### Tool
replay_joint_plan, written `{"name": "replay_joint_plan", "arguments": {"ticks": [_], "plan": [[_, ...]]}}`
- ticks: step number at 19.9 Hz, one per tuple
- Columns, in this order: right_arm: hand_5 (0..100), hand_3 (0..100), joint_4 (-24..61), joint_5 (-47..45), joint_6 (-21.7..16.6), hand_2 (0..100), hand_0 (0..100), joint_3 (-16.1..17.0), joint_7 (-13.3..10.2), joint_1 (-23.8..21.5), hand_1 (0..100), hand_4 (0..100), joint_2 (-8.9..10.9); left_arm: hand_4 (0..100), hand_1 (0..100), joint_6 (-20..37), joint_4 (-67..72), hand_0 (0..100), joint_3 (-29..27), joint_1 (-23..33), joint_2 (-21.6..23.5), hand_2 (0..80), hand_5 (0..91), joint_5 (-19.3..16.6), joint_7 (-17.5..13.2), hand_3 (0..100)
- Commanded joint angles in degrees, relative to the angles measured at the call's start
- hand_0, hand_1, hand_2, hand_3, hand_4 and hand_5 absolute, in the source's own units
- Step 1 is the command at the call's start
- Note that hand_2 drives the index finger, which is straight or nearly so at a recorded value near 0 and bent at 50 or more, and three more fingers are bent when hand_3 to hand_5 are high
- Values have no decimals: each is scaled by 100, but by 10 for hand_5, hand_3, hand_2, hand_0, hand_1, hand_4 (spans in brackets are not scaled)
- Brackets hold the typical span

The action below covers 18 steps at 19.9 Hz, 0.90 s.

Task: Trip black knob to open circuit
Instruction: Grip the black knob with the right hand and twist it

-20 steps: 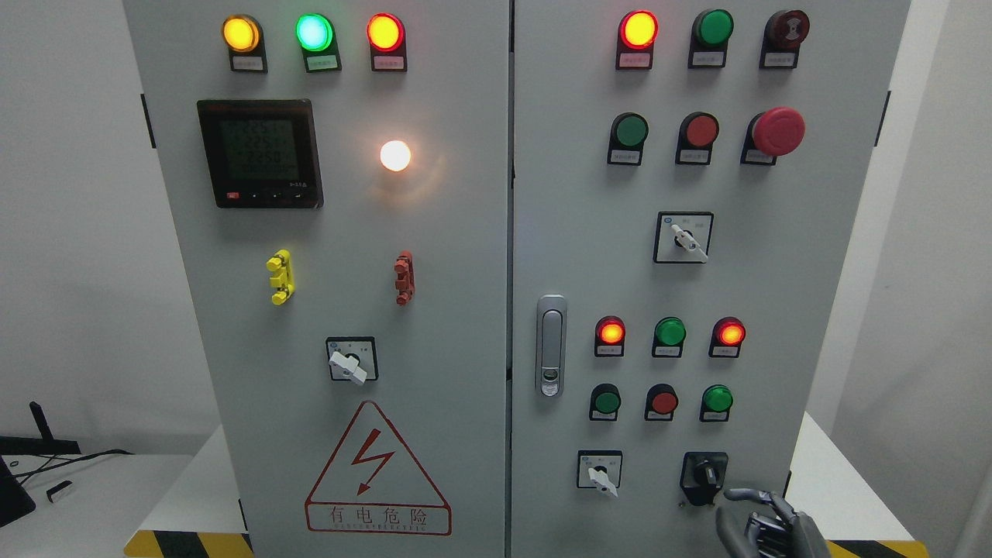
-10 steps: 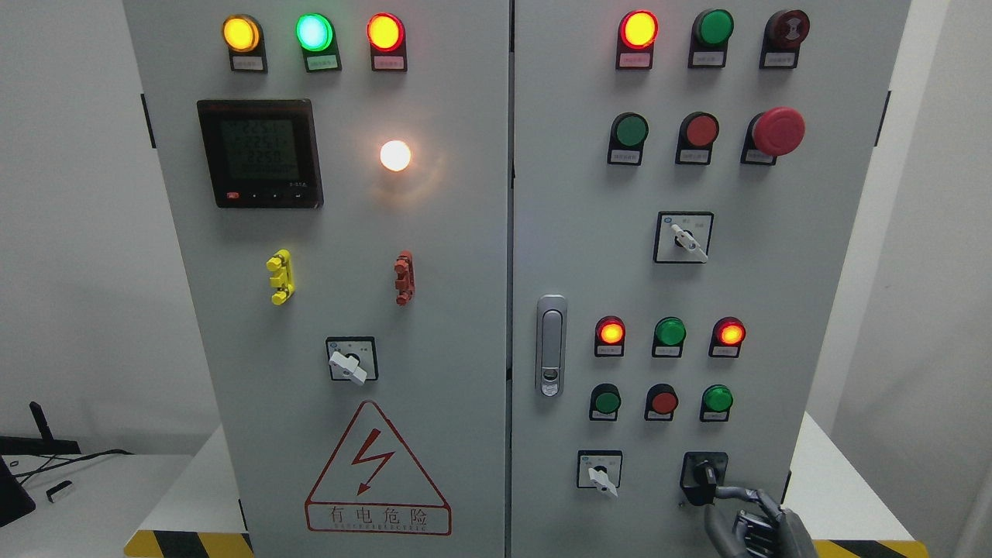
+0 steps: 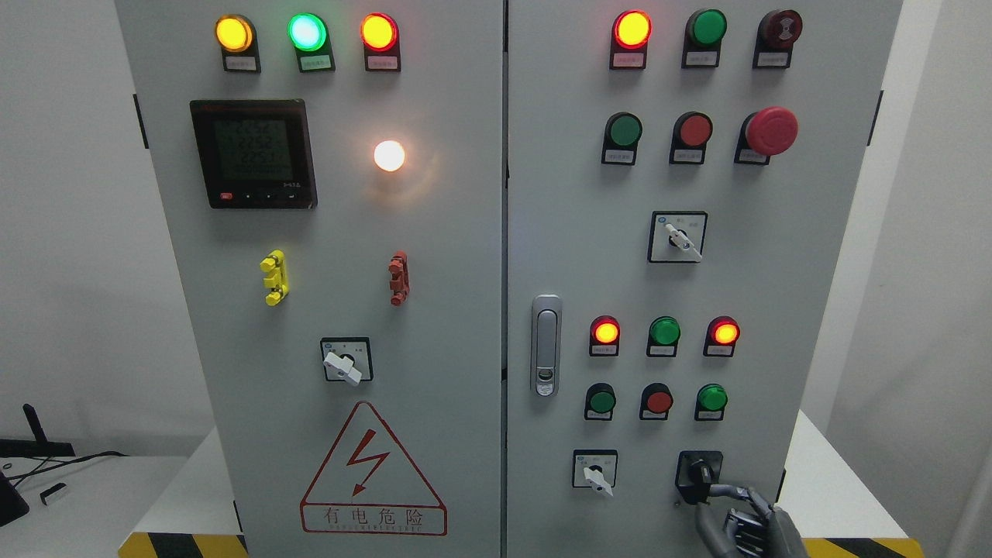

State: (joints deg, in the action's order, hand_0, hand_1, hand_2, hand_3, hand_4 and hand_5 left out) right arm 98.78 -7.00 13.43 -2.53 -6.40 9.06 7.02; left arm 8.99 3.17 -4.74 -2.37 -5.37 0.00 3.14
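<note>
My right hand [image 3: 740, 521] came up from the bottom right corner, and its fingers [image 3: 725, 490] were pinched on the black knob [image 3: 700, 473]. The knob sat low on the right door of the grey cabinet [image 3: 465, 232] — in the bottom row, to the right of a small white switch [image 3: 595, 474]. Above it were three round buttons, green, red and green [image 3: 711, 398], and over those three lamps, two of them glowing red. A silver door handle [image 3: 546, 345] was up to the left. On the left door I saw a red warning triangle [image 3: 373, 473].
</note>
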Motion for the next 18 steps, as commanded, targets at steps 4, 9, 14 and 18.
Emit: {"name": "replay_joint_plan", "arguments": {"ticks": [4,9,14,18], "plan": [[918,1000,1,41,-7,412,508,-169,16,17,796,1000,-69,0,389,-3,0,120,0,0,1,0,0,-176,2,0],[918,1000,1,41,2,412,509,-178,7,26,799,1000,-78,0,389,-3,0,120,0,0,1,0,0,-176,2,0],[917,1000,1,41,63,412,511,-187,7,122,801,1000,-192,0,389,-3,0,120,0,0,1,0,0,-176,2,0],[917,1000,9,41,72,412,512,-204,7,131,802,1000,-192,0,389,-3,0,120,0,0,1,0,0,-176,2,0]]}}
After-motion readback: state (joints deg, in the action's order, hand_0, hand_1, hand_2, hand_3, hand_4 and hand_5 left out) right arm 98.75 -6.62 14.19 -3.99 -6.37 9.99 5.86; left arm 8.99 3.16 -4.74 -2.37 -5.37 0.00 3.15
